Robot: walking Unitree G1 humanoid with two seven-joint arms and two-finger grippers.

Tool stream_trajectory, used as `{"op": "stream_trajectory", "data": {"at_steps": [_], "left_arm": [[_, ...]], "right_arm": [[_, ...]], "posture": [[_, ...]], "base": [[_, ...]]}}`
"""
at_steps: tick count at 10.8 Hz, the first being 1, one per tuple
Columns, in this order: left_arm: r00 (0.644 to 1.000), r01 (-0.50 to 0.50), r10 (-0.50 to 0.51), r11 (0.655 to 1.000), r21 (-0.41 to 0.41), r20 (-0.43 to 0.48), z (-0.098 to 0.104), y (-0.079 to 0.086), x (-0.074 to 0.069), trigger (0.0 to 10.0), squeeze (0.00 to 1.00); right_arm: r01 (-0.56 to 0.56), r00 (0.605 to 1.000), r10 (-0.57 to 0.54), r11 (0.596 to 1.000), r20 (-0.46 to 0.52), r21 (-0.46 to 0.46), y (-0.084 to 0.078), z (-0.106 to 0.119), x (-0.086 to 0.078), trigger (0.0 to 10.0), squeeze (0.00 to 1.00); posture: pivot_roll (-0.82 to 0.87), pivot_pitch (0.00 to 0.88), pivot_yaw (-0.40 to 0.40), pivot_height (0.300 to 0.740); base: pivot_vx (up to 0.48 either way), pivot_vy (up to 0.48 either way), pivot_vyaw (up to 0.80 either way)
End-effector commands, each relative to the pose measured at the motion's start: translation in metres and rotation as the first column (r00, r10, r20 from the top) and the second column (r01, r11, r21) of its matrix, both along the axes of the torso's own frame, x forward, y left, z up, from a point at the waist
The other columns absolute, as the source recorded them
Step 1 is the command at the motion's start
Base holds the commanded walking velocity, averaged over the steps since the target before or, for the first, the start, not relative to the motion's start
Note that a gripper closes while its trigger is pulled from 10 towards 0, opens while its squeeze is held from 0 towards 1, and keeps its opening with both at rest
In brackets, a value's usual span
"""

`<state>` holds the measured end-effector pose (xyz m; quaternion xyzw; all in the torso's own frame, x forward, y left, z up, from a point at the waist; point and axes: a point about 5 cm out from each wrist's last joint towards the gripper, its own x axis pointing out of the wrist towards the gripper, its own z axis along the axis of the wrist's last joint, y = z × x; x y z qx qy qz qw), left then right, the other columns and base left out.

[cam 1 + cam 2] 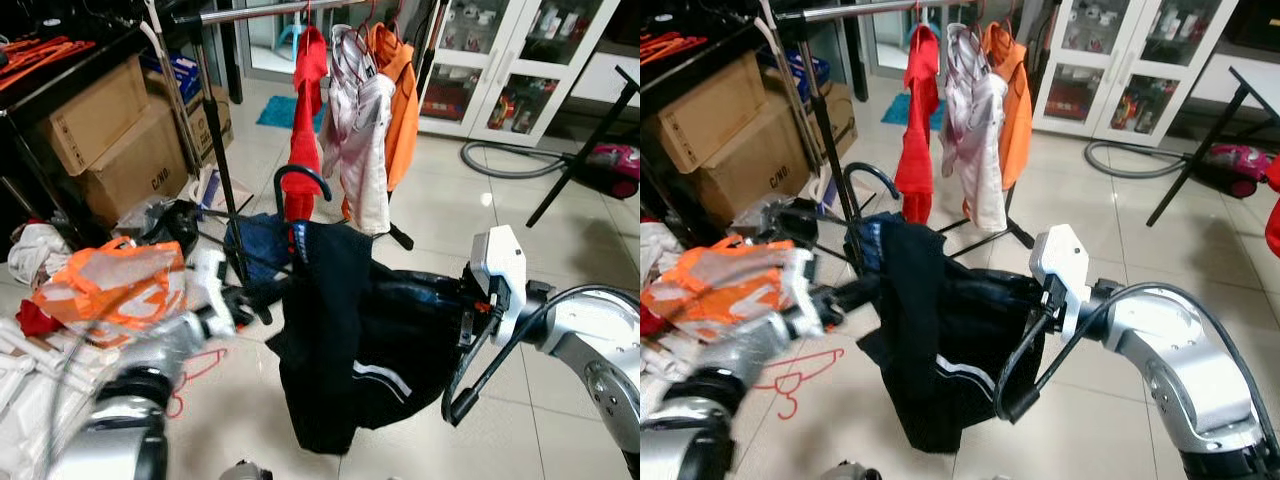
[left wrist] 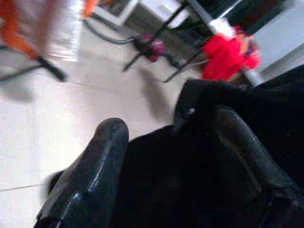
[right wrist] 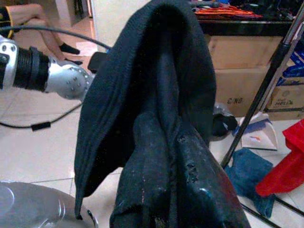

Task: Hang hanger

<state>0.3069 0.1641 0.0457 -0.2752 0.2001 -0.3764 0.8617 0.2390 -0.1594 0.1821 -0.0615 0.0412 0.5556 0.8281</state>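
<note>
I hold a black garment (image 1: 345,340) up between my two arms, in front of a clothes rack (image 1: 262,10) where a red top (image 1: 306,120), a white shirt (image 1: 360,150) and an orange jacket (image 1: 402,100) already hang from the steel rail. My right gripper (image 3: 166,156) is clamped on a fold of the dark cloth, which drapes over its fingers (image 3: 199,185). My left gripper (image 2: 185,156) has its two fingers parted with the black fabric lying between them; whether it truly grips I cannot tell. A dark curved hanger hook (image 1: 300,178) rises just above the garment's top edge, well below the rail. Open tiled floor (image 1: 450,210) stretches to my right, toward a vacuum cleaner (image 1: 615,165). On my left the room is tight: cardboard boxes (image 1: 110,140), heaped clothes and an orange-and-white bag (image 1: 110,285) crowd the rack's upright. A red hanger (image 1: 790,385) lies on the tiles.
</note>
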Motion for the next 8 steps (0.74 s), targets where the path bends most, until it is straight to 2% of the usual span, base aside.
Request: {"op": "stream_trajectory", "data": {"at_steps": [1,3,4,5,8], "left_arm": [[0.999,0.046,-0.046,0.997,-0.054,0.008,0.006,-0.011,0.004,10.0,0.0],[0.996,0.084,-0.085,0.991,-0.103,-0.005,0.005,-0.022,0.003,10.0,0.0],[0.99,0.135,-0.138,0.976,-0.169,-0.003,0.008,-0.027,0.001,10.0,0.0],[0.987,0.16,-0.161,0.971,-0.176,0.005,0.009,-0.028,0.0,0.3,0.0],[0.983,0.182,-0.183,0.968,-0.173,0.006,0.005,-0.021,-0.007,0.0,0.0]], "right_arm": [[-0.029,0.999,0.028,0.999,0.043,0.026,0.005,0.013,-0.002,0.0,0.0],[-0.041,0.998,0.038,0.998,0.053,0.044,0.008,0.018,-0.003,0.0,0.0],[-0.053,0.997,0.05,0.997,0.055,0.049,0.011,0.02,-0.005,0.0,0.0],[-0.053,0.997,0.05,0.997,0.052,0.049,0.011,0.019,-0.005,0.0,0.0],[-0.039,0.999,0.038,0.998,0.039,0.045,0.009,0.017,-0.004,0.0,0.0]], "posture": [[-0.15,0.042,0.012,0.74],[-0.15,0.045,0.012,0.74],[-0.15,0.045,0.012,0.74],[-0.15,0.045,0.012,0.74],[-0.16,0.043,0.015,0.74]], "base": [[0.0,0.0,0.0],[0.0,0.0,0.0],[0.0,0.0,0.0],[0.0,0.0,0.0],[0.0,0.0,0.0]]}}
